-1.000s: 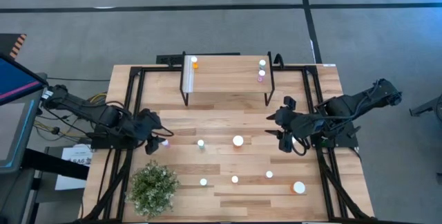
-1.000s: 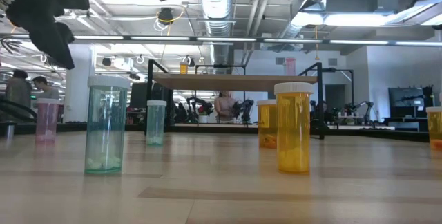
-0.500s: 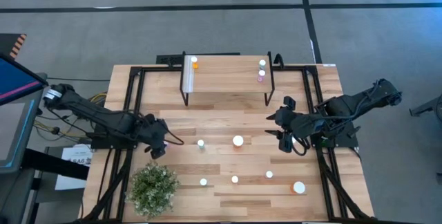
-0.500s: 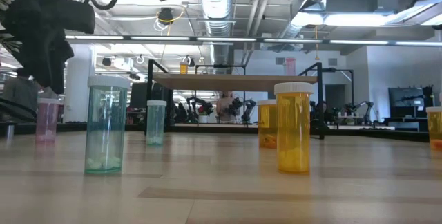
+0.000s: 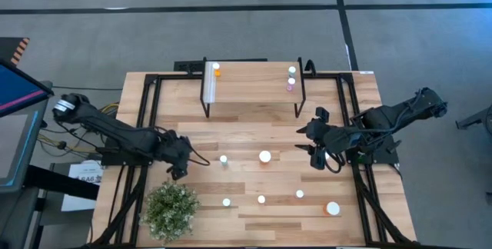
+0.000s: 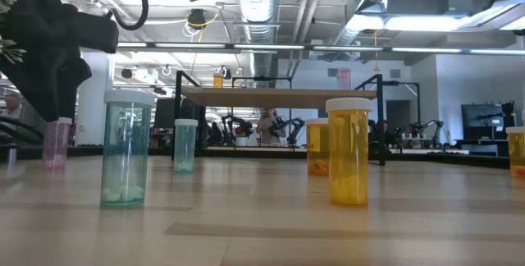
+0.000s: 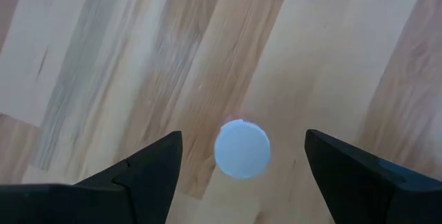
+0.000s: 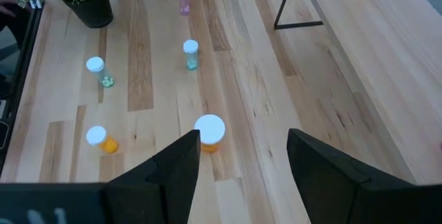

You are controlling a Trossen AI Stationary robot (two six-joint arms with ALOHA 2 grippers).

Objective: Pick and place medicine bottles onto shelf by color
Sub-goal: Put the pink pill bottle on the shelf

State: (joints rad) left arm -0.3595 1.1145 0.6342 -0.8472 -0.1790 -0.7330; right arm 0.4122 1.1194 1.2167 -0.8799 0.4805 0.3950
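A pink-purple bottle with a white cap (image 7: 242, 151) stands upright on the table at the left (image 6: 56, 143). My left gripper (image 7: 243, 136) is open right above it, pointing down, one finger on either side of the cap with a gap on both sides; in the high view (image 5: 178, 161) it hides the bottle. My right gripper (image 5: 315, 143) is open and empty at the table's right. The shelf (image 5: 252, 87) stands at the far middle; an orange bottle (image 5: 216, 70) stands at its left end and two bottles, one pink-purple (image 5: 290, 84), at its right end.
Loose bottles stand on the table: a green one (image 5: 224, 159), a large orange one (image 5: 265, 157), three small ones nearer the front (image 5: 261, 199) and a large orange one (image 5: 332, 208) at the front right. A potted plant (image 5: 171, 209) stands just in front of my left gripper.
My left gripper has gone mostly down, from beside the pink-purple bottle to right over it. The bottle has stayed where it was.
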